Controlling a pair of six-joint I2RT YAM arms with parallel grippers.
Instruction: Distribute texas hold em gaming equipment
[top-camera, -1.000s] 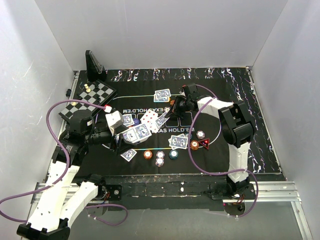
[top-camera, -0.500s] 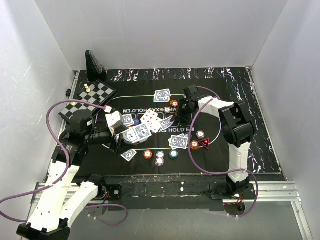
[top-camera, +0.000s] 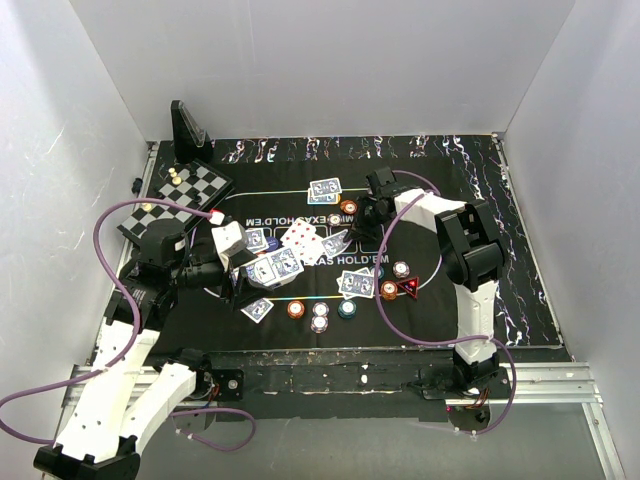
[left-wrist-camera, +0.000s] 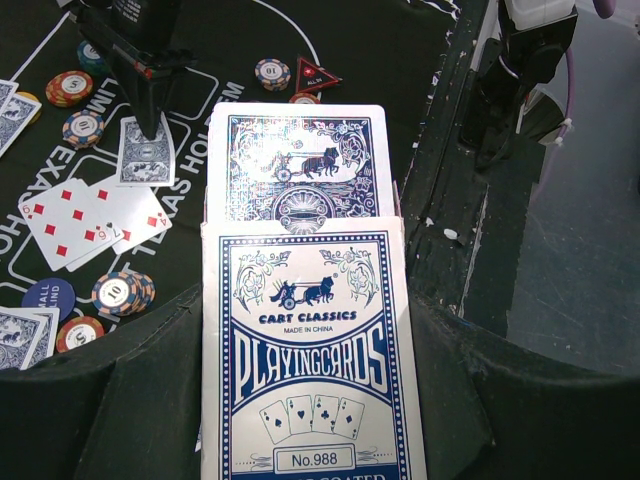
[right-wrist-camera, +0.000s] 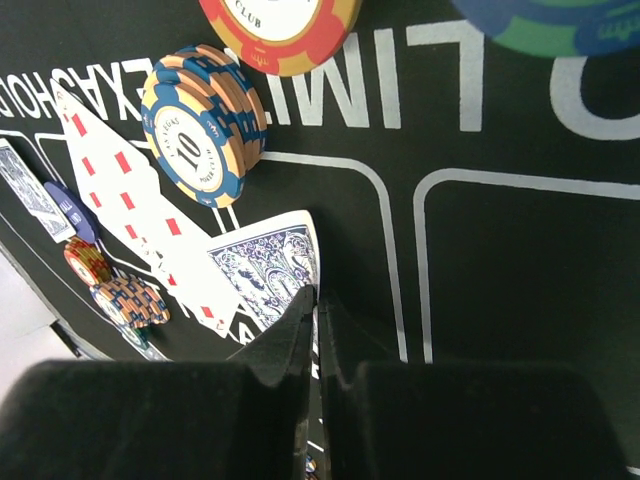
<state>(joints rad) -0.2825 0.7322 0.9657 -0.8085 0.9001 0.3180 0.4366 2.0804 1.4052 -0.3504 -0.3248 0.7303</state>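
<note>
My left gripper is shut on a blue-and-white playing card box, with one patterned-back card sticking out of its top. In the top view it hovers over the mat's left part. My right gripper is shut on the edge of a patterned-back card, low over the mat next to three face-up red cards. In the top view that held card is at the mat's middle. A red triangle marker lies right of centre. A yellow disc is partly in view under the far middle card pair.
Card pairs lie on the black mat at the far middle, near right and near left. Chips sit along the near line, others by the right gripper. The chessboard is at the far left.
My right gripper has shifted slightly right and down with the card, which now hangs lower by the face-up cards. The left arm and box have not moved.
</note>
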